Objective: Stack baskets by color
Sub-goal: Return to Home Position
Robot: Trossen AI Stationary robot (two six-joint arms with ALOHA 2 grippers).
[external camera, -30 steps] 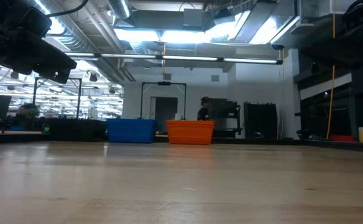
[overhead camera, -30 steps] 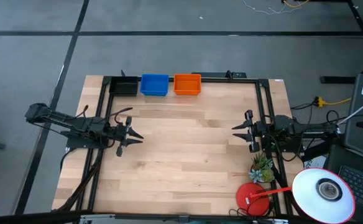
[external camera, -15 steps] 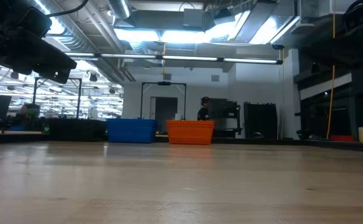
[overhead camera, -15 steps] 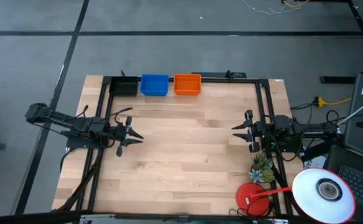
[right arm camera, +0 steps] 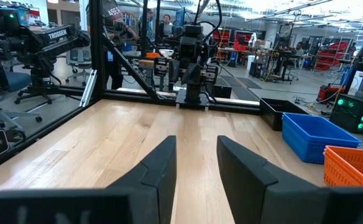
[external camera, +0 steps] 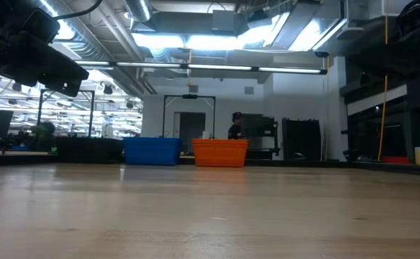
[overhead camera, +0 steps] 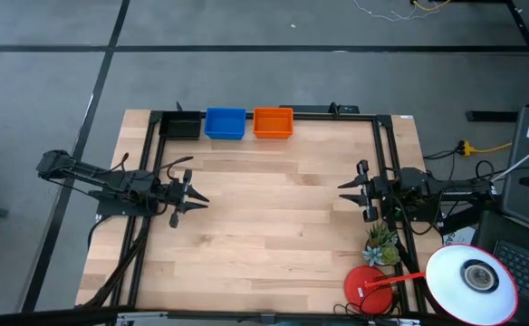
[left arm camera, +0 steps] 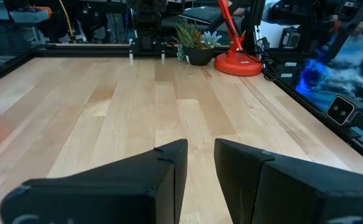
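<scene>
Black basket (overhead camera: 182, 125), blue basket (overhead camera: 226, 123), orange basket (overhead camera: 274, 122); in one row

Quick count: three baskets show from above, one black basket (overhead camera: 182, 125), one blue basket (overhead camera: 226, 123), one orange basket (overhead camera: 273, 122); can't tell if more sit nested inside. Two arms, so left end effector (overhead camera: 195, 191) and right end effector (overhead camera: 344, 192). One red lamp (overhead camera: 366, 286), one potted plant (overhead camera: 382, 243).
</scene>
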